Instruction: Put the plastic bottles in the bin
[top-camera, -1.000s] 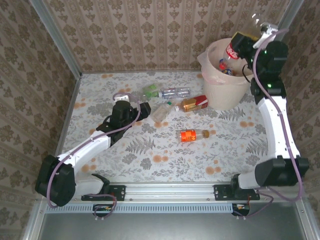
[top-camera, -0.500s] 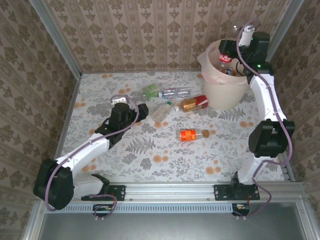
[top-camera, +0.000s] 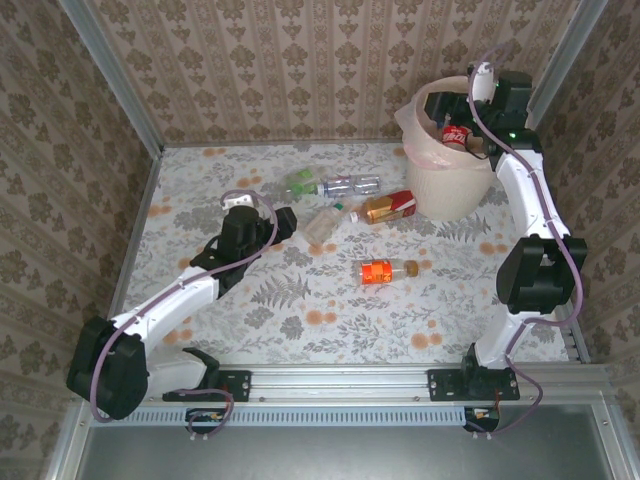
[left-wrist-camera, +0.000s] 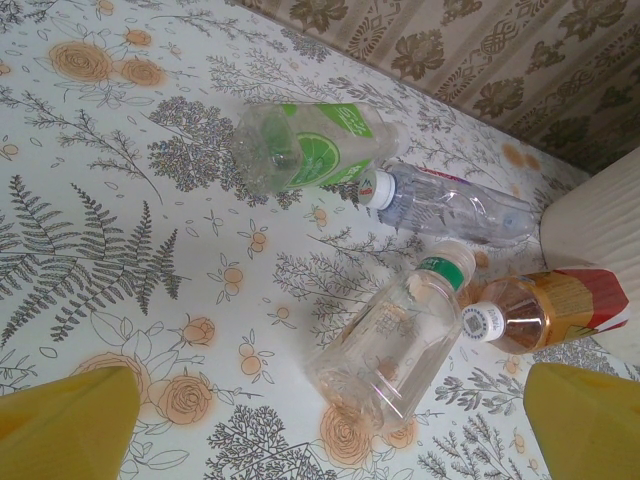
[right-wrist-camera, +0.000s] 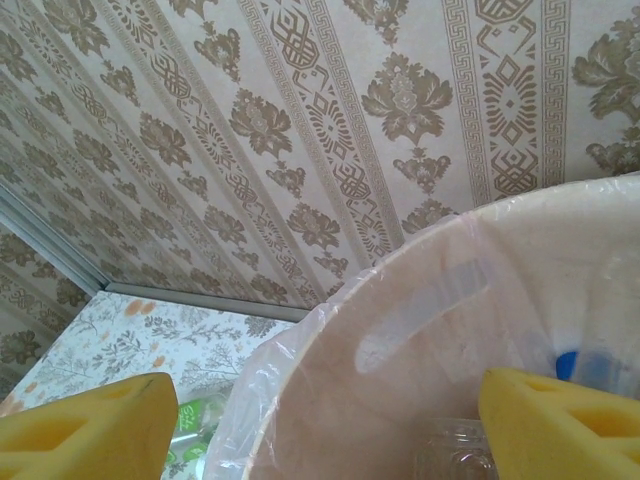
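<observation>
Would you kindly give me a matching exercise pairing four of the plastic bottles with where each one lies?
1. green-labelled clear crushed bottle
2. orange-labelled clear bottle
3. red-labelled bottle of brown drink
4. red-labelled clear plastic bottle

A. inside the round cream bin
B. lying beside the bin
C. leftmost on the table
D. alone, near the table's middle

Pairs: 1-C; 2-D; 3-B; 4-A

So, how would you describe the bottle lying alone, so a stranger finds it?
Start at the cream bin in the far right corner. A group of bottles lies left of it. Nearer the arm bases, one bottle with a bright orange label lies alone, apart from all others.
</observation>
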